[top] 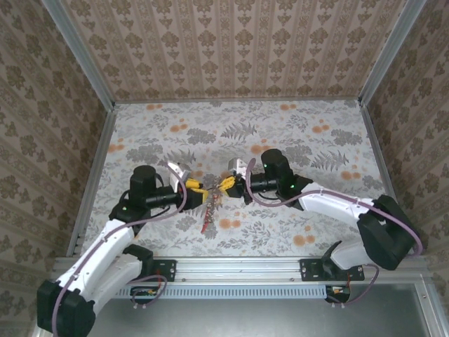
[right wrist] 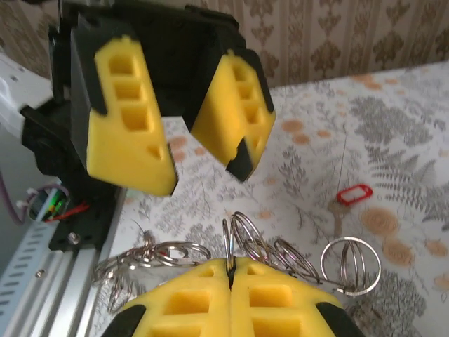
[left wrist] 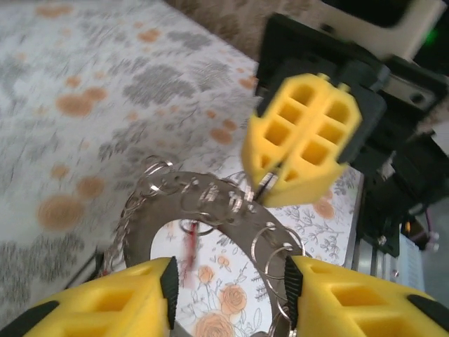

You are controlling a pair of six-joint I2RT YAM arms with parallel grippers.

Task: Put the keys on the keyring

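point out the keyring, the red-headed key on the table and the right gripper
keyring (left wrist: 203,205): left wrist view, on its flat metal band
red-headed key (right wrist: 353,193): right wrist view, on the red head
right gripper (left wrist: 269,184): left wrist view, between its closed yellow fingertips

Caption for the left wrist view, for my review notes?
Open left gripper frames the flat keyring strung with small split rings; shut right gripper pinches its far rim.
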